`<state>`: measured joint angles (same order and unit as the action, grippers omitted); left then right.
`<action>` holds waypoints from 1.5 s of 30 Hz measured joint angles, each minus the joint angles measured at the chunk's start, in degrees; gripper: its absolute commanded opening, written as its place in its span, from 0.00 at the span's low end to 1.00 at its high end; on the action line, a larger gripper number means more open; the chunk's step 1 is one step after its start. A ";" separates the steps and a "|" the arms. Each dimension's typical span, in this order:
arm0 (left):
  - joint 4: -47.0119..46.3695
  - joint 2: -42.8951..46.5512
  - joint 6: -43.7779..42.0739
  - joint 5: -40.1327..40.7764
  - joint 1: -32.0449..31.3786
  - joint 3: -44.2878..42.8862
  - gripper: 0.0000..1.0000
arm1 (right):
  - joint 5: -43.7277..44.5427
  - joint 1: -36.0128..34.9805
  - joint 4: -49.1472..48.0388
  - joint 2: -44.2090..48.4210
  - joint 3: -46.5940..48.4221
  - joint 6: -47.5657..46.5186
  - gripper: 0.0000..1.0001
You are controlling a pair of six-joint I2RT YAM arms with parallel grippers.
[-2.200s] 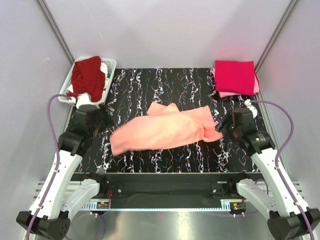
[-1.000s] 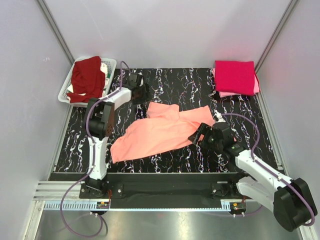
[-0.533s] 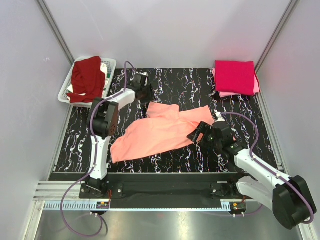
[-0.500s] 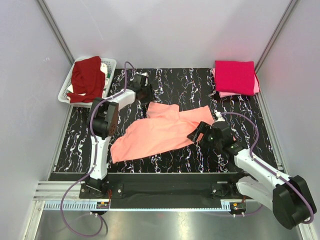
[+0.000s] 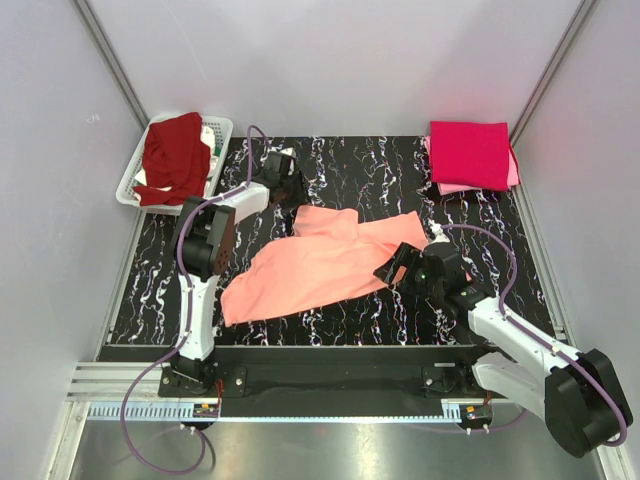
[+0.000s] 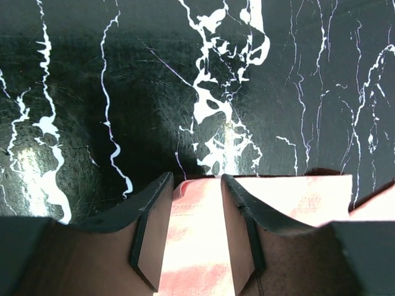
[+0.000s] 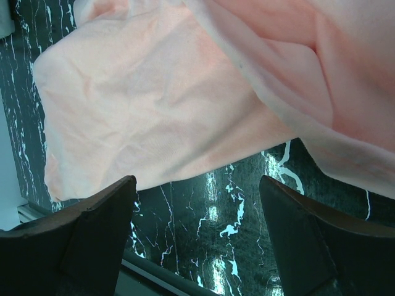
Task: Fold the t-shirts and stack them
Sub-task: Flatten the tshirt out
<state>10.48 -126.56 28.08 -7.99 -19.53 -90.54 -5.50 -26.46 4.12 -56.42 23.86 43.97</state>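
A salmon-peach t-shirt lies crumpled in the middle of the black marbled table. My left gripper is at its far left corner. In the left wrist view that gripper has its jaws narrowed on the hemmed corner of the shirt, which fills the gap between them. My right gripper stands open at the shirt's right edge. In the right wrist view it hangs over bare table just below the cloth. A folded crimson t-shirt lies on a light pink one at the back right.
A white plastic basket at the back left holds a dark maroon t-shirt. Pale walls close the table in on three sides. The arms' bases sit along the near edge.
My left gripper has moved well to the right and down onto the shirt's far corner and its jaws have narrowed on the cloth. The right gripper has moved left and down and opened wider.
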 measured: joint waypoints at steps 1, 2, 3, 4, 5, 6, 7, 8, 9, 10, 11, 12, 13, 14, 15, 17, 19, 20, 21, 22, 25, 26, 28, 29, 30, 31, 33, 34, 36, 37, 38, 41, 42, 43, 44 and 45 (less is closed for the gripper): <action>0.02 0.07 -0.24 0.20 -0.02 0.02 0.44 | 0.00 -0.02 0.00 0.00 0.00 0.00 0.88; 0.11 0.09 -0.52 0.37 -0.09 0.07 0.44 | 0.00 -0.02 0.00 -0.02 0.00 0.00 0.88; 0.09 0.13 -0.83 0.50 -0.15 0.09 0.43 | 0.00 -0.02 0.00 -0.04 0.00 0.00 0.88; 0.02 0.15 -1.16 0.59 -0.17 0.17 0.43 | 0.00 -0.02 -0.02 -0.11 0.00 0.00 0.88; -0.07 0.24 -1.36 0.68 -0.22 0.33 0.42 | 0.00 -0.02 -0.02 -0.20 0.00 0.00 0.88; -0.11 0.33 -1.57 0.70 -0.22 0.48 0.42 | 0.00 -0.02 -0.02 -0.26 0.00 0.00 0.88; -0.20 0.50 -1.75 0.72 -0.22 0.74 0.41 | 0.00 -0.02 -0.02 -0.39 0.00 0.00 0.88; -0.31 0.68 -2.01 0.76 -0.22 1.07 0.40 | 0.00 -0.02 -0.02 -0.52 0.00 0.00 0.88; -0.33 0.83 -2.19 0.81 -0.22 1.31 0.39 | 0.00 -0.02 -0.02 -0.61 0.00 0.00 0.88; -0.37 0.92 -2.32 0.85 -0.22 1.49 0.37 | 0.00 -0.02 -0.02 -0.68 0.00 0.02 0.88; -0.37 0.96 -2.47 0.94 -0.22 1.60 0.37 | 0.00 -0.02 -0.02 -0.72 0.00 0.02 0.88; -0.48 1.03 -2.64 1.03 -0.22 1.73 0.36 | 0.00 -0.02 -0.02 -0.72 0.00 0.02 0.89; -0.52 1.07 -2.75 1.07 -0.22 1.81 0.35 | 0.00 -0.02 -0.02 -0.72 0.00 0.00 0.88; -0.48 1.07 -2.89 1.18 -0.22 1.84 0.25 | 0.00 -0.02 -0.02 -0.74 0.00 0.02 0.89; -0.44 1.07 -2.91 1.33 -0.22 1.81 0.17 | 0.00 -0.02 -0.02 -0.76 0.00 0.02 0.89; 0.24 1.07 -3.32 1.66 -0.22 1.81 0.00 | 0.00 -0.02 -0.02 -0.79 0.00 0.00 0.89; 0.72 1.07 -3.78 1.70 -0.15 1.57 0.00 | 0.00 -0.02 -0.02 -0.83 0.00 0.02 0.89; 0.92 1.05 -3.98 1.77 -0.15 1.44 0.00 | 0.00 -0.02 -0.02 -0.90 0.00 0.02 0.89; 1.27 1.05 -4.07 1.79 -0.15 1.29 0.00 | 0.00 -0.02 -0.02 -1.01 0.00 0.02 0.89; 1.75 1.05 -4.13 1.79 -0.17 1.14 0.00 | -0.02 -0.02 -0.04 -1.14 0.00 0.02 0.89; 4.57 2.16 -4.15 2.58 -0.26 1.03 0.00 | 0.00 -0.02 -0.02 -1.49 0.00 0.07 0.90; 6.40 3.02 -4.13 3.13 -0.26 1.05 0.00 | 0.02 -0.02 0.00 -1.51 0.00 0.13 0.91; 11.39 6.95 -4.15 4.87 -0.26 1.11 0.00 | 0.09 0.00 0.00 -1.51 0.00 0.33 0.92; 13.84 9.86 -4.24 5.86 -0.28 1.11 0.00 | 0.15 0.00 0.00 -1.49 0.00 0.39 0.92; 15.67 12.96 -4.37 6.86 -0.33 1.09 0.00 | 0.33 0.00 0.04 -1.44 0.00 0.46 0.92; 18.10 17.07 -4.61 8.09 -0.33 0.87 0.00 | 0.39 0.00 0.09 -1.40 0.00 0.48 0.92; 22.27 24.92 -5.40 10.43 -0.37 -1.14 0.00 | 0.81 -0.02 1.29 -0.74 0.09 0.70 0.93; 23.67 29.22 -5.95 11.67 -0.37 -2.62 0.00 | 1.66 -0.02 2.71 -0.13 0.35 0.87 0.94; 25.68 37.66 -7.26 14.08 -0.37 -5.75 0.00 | 3.80 0.00 6.62 1.81 1.40 1.60 0.95; 26.10 41.40 -7.89 15.26 -0.37 -6.51 0.00 | 5.40 -0.02 8.94 3.19 2.23 2.10 0.95; 26.51 44.41 -8.44 16.35 -0.35 -6.80 0.00 | 7.08 0.00 11.37 4.79 3.34 2.84 0.96; 27.71 53.46 -10.27 20.02 0.22 -5.16 0.00 | 12.07 0.00 18.40 9.53 6.99 5.55 1.00; 27.69 55.54 -10.69 20.85 0.57 -3.65 0.00 | 13.73 0.00 20.50 10.84 8.35 6.36 1.00; 27.67 57.79 -11.21 21.79 1.05 -1.20 0.00 | 15.28 0.00 22.43 11.63 9.62 7.08 1.00; 28.09 59.41 -11.58 22.56 1.60 1.25 0.00 | 16.55 0.00 23.91 11.82 10.67 7.65 1.00; 28.44 60.22 -11.78 23.15 2.08 3.30 0.00 | 17.20 0.00 25.11 11.63 11.43 8.04 0.99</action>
<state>38.92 -66.35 16.29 15.16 -17.45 -87.24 11.70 -26.46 29.23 -44.80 35.29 52.01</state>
